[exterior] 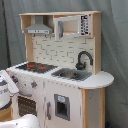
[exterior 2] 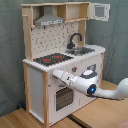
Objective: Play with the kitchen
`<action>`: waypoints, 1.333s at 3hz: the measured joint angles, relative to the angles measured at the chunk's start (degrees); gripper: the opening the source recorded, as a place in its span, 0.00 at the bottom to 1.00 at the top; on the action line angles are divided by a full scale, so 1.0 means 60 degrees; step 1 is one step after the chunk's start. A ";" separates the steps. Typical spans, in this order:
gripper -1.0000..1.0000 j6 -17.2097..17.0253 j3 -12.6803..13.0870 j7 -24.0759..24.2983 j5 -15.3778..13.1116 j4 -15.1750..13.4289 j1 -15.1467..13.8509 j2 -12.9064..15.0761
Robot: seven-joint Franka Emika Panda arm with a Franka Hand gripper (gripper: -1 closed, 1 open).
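Observation:
The kitchen [exterior: 65, 97] is a tall white and light-wood toy with a black-red stovetop [exterior: 37, 66], a sink [exterior: 72, 75], a black faucet [exterior: 84, 59] and a grey hood [exterior: 39, 29]. In the second exterior view the kitchen [exterior 2: 35, 87] fills the middle. There my gripper [exterior 2: 55, 74] reaches in from the right, its tip against the knob panel just above the oven door [exterior 2: 62, 97]. The stovetop [exterior 2: 52, 59] is right above it. In the first exterior view only my white arm [exterior: 6, 89] shows, at the left edge beside the kitchen's front.
An upper cabinet door [exterior 2: 100, 11] stands swung open at the second exterior view's top right. The kitchen stands on a wooden surface [exterior 2: 30, 119] before a grey curtain [exterior 2: 10, 50]. A white rounded part [exterior: 25, 121] sits at the bottom of the first exterior view.

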 joint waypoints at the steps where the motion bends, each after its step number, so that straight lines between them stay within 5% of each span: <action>1: 0.00 0.0000 -0.0001 0.1016 0.0002 0.0004 -0.0002 0.0001; 4: 0.00 0.0006 -0.0009 0.4401 0.0005 0.0014 -0.0008 0.0003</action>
